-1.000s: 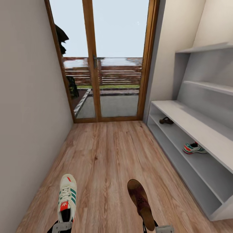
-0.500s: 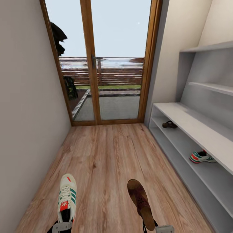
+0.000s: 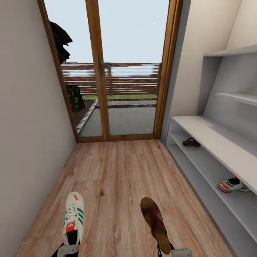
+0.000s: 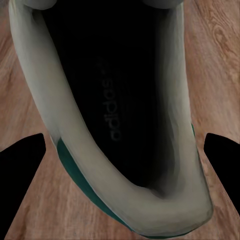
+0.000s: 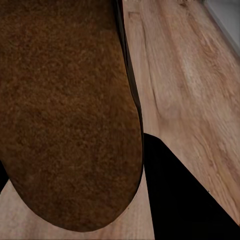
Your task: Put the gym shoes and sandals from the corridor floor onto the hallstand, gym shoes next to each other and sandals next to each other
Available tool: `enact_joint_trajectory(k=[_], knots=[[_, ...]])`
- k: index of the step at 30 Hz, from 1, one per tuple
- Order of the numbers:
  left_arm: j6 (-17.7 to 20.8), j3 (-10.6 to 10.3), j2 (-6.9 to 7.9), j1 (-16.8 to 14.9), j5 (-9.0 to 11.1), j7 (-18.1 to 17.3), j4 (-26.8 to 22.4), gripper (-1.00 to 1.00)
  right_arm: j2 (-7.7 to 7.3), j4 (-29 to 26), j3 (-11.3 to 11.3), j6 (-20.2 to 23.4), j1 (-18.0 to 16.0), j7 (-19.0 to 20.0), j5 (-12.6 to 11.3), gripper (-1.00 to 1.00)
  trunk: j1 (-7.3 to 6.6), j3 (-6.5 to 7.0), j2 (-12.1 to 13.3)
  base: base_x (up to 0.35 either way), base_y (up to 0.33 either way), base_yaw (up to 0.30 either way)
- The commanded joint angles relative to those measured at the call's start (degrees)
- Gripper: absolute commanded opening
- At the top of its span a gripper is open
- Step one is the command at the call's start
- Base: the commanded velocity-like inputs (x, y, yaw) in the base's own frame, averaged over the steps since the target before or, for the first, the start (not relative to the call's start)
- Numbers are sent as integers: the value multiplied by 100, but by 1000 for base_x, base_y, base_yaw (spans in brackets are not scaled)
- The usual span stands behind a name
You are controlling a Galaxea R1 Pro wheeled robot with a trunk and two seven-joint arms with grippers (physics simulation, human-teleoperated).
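Wide picture first: the corridor floor (image 3: 121,178) runs long and bare toward the glazed wooden door (image 3: 107,71) at the far end, a plain wall hard on the left, and the hallstand (image 3: 214,142) lines the right side. Its upper low shelf already carries one sandal (image 3: 191,142) at the far end and one gym shoe (image 3: 232,185) nearer, well apart from each other.

Now the cargo. The left gripper (image 3: 68,248) is open around the heel collar of the second gym shoe (image 3: 74,218), toe pointing away down the corridor; the left wrist view looks straight into its dark opening (image 4: 112,100). The right gripper (image 3: 177,251) is at the heel of the second sandal (image 3: 155,223), which seems carried, but I can't tell how its jaws stand; the tan insole (image 5: 65,115) looms close in the right wrist view.

Both long axes run along the corridor, the rack lies to the right, so the right arm is nearer. My read: each shoe must turn toward the shelf mouth and land beside its partner, under the bench top's edge, with plenty of floor to swing
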Motion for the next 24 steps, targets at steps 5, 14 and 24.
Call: enact_joint_trajectory(k=[5, 14, 24], knots=[[-17, 21, -4, -4, -6, -22, 6, -100, -2, -2, 51, -22, -6, -11, -72, -100, 2, -5, -2, 330, 0, 0], [-17, 16, -11, -4, -6, -22, 7, -100, 0, -6, 52, -21, -6, -11, -72, -100, 2, -5, -2, 331, 15, 0], [-17, 13, -12, -4, -6, -22, 11, -100, 0, -12, 54, -21, -6, -11, -72, -100, 2, -5, -2, 331, 73, 0]])
